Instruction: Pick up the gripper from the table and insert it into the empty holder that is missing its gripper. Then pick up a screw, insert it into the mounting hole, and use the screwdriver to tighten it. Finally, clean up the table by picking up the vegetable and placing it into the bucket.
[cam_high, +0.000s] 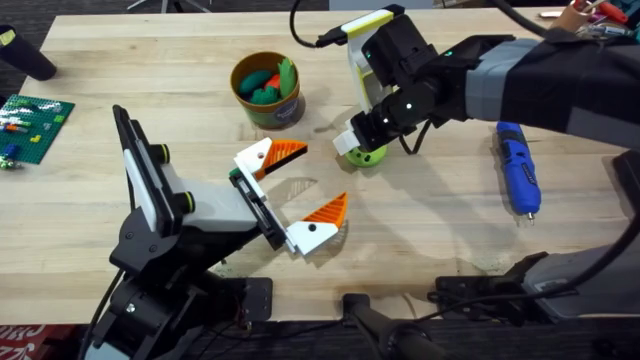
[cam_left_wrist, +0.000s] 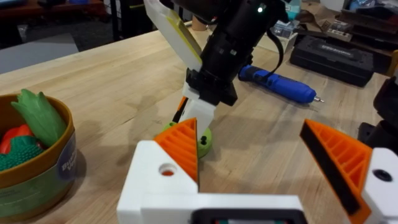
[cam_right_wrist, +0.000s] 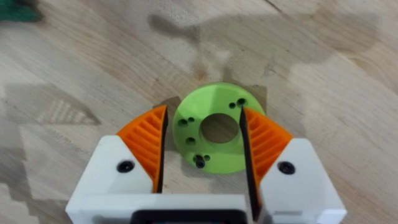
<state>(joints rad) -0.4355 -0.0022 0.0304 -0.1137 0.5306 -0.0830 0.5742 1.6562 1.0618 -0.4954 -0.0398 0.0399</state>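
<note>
The right end effector (cam_high: 358, 143) sits low over the bench (cam_high: 420, 230) in the upper middle of the overhead frame, its orange ribbed pads (cam_right_wrist: 148, 144) set on either side of a lime-green disc with a round centre hole lying flat on the wood. The pads sit above it, the right one overlapping it and the left one clear of its edge, so it is not clamped.

The left end effector (cam_high: 303, 193) hovers at centre frame, fingers spread wide and holding nothing.

The bucket (cam_high: 266, 90) stands upper centre-left, just left of the disc, with orange and green toy pieces inside. The screwdriver (cam_high: 518, 168) lies flat at the right.
</note>
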